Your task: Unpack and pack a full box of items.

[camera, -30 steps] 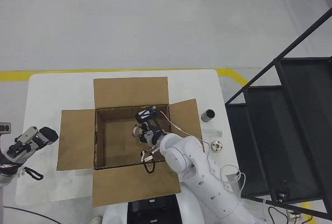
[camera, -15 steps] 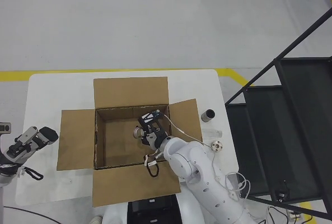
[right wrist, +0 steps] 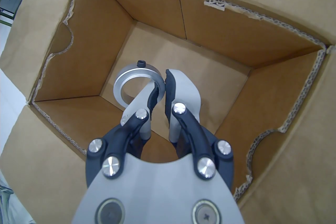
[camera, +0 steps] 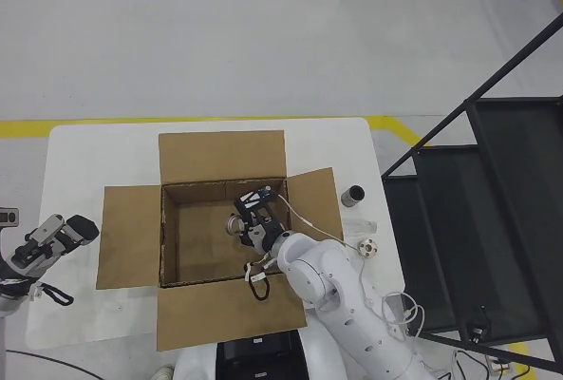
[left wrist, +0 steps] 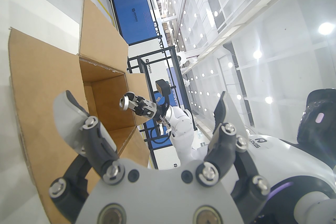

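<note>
Right hand (camera: pixel 240 226) holds ring (camera: pixel 231 226) over box (camera: pixel 222 157).

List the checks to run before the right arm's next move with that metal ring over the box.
1. Right claw shut on the rim of the metal ring: ok.
2. Ring hangs within the opening of the box: ok.
3. Visible box floor free of items: ok.
4. Flaps folded outward: ok.
5. Left claw open, off to the box's side, apart from it: ok.
6. Ring's height above the floor: cannot tell.
</note>
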You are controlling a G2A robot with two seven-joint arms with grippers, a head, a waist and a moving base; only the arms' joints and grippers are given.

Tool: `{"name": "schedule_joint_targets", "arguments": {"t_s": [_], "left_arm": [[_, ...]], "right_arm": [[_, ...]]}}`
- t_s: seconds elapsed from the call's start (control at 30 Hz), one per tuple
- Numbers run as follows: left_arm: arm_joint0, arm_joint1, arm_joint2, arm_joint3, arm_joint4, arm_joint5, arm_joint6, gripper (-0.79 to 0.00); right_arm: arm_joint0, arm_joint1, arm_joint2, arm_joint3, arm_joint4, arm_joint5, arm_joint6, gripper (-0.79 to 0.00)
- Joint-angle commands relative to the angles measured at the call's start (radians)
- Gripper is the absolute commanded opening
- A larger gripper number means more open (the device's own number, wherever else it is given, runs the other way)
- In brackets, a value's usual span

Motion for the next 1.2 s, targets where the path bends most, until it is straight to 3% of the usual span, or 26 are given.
{"name": "schedule_joint_targets", "arguments": {"t_s": [0.0,0.43,0.63,0.93,1.03,1.17], "left_arm": [[0.0,0.0,0.0,0.0,0.0,0.0,0.0,0.0],[0.0,0.0,0.0,0.0,0.0,0.0,0.0,0.0],[0.0,0.0,0.0,0.0,0.0,0.0,0.0,0.0],[0.0,0.0,0.0,0.0,0.0,0.0,0.0,0.0],[0.0,0.0,0.0,0.0,0.0,0.0,0.0,0.0],[0.0,0.0,0.0,0.0,0.0,0.0,0.0,0.0]], "right_arm": [[0.0,0.0,0.0,0.0,0.0,0.0,0.0,-0.785],[-0.009,0.002,0.003,-0.001,0.0,-0.001,-0.02,-0.785],[-0.084,0.016,0.041,-0.117,-0.007,-0.001,-0.013,-0.785],[-0.344,0.059,0.308,-0.417,0.152,-0.083,0.019,-0.785],[-0.423,0.069,0.393,-0.481,0.225,-0.133,-0.016,-0.785],[-0.508,0.073,0.545,-0.507,0.413,-0.113,-0.132,-0.785]]}}
